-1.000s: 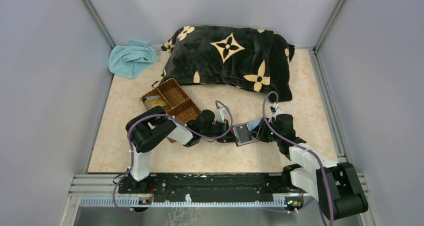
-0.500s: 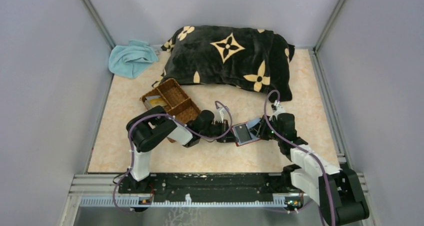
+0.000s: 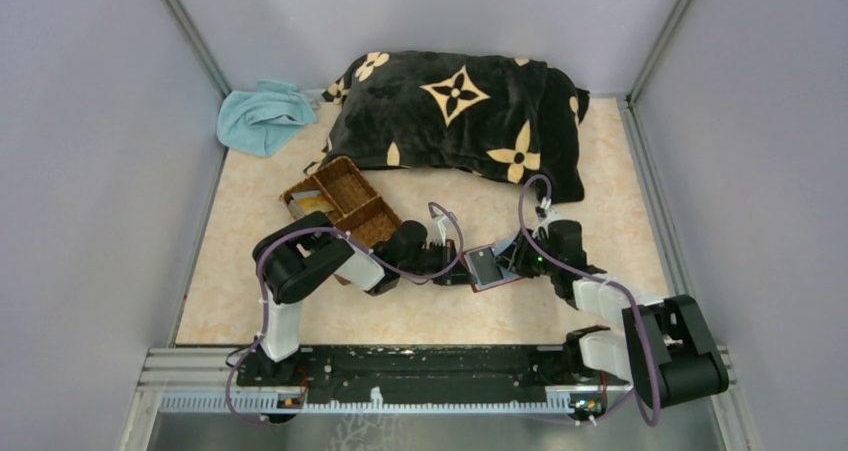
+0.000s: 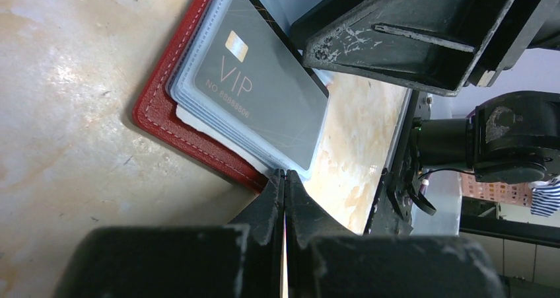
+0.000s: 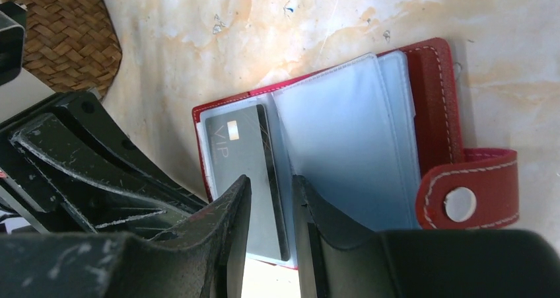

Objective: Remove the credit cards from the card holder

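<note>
Overhead, I see the open red leather card holder [image 3: 487, 269] on the marbled surface [image 3: 620, 171], between both arms. The wrist views also show its dark grey VIP card [image 5: 241, 159]. The left end effector [image 4: 284, 179] is closed at the sleeves' corner. The right end effector [image 5: 269, 179] is narrowly parted over the card; I cannot tell if it grips.

Card holder [image 3: 487, 268] is boxed in. Left gripper [image 3: 463, 271] is at its left edge and right gripper [image 3: 510, 263] reaches over it from the right. Wicker basket [image 3: 340, 203] sits just behind the left arm. Pillow [image 3: 460, 111] walls off the far side. Free lanes: bare table [image 3: 420, 316] in front of the holder, and the strip along the right wall.
</note>
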{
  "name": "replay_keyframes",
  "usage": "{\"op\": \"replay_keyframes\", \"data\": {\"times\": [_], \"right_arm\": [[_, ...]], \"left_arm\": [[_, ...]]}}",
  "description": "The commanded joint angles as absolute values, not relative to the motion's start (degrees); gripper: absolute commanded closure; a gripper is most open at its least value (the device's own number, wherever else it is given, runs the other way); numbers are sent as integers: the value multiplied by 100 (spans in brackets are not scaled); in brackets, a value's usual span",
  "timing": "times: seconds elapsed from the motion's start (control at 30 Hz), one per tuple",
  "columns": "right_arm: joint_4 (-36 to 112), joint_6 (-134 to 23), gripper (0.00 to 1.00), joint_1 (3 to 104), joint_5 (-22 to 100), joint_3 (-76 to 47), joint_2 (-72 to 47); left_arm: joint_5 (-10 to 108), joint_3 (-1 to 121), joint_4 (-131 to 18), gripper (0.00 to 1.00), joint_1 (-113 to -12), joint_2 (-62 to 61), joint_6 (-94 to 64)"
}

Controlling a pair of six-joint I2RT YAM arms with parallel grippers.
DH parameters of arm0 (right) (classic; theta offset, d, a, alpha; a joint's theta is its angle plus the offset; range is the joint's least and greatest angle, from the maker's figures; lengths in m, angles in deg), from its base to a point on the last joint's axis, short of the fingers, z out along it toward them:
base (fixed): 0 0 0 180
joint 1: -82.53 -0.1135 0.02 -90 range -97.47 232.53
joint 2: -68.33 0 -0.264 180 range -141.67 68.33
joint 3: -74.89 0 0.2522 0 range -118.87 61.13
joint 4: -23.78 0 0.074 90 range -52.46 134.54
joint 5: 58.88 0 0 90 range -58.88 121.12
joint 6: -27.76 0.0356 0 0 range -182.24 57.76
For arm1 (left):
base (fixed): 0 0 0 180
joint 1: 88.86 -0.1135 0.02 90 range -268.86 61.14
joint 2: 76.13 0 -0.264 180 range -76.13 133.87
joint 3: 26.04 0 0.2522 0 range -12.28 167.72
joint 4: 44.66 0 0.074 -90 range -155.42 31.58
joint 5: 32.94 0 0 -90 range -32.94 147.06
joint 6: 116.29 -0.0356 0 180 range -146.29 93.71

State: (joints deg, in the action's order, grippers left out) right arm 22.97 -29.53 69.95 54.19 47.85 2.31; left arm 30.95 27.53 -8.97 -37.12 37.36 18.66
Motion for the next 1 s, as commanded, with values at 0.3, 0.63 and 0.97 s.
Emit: {"op": "replay_keyframes", "data": {"times": [0.3, 0.63, 0.97], "right_arm": [[1659, -3072, 69, 7009, 5851, 4871, 221], [1759, -3099, 69, 7013, 5868, 4890, 260], [1463, -2867, 69, 6993, 6640, 4992, 411]], "left_arm": [[3058, 2571, -1277, 100, -3746, 4030, 1821], [3040, 2510, -1200, 100, -3759, 4001, 1867], [3028, 2544, -1198, 100, -3785, 4087, 1912]]}}
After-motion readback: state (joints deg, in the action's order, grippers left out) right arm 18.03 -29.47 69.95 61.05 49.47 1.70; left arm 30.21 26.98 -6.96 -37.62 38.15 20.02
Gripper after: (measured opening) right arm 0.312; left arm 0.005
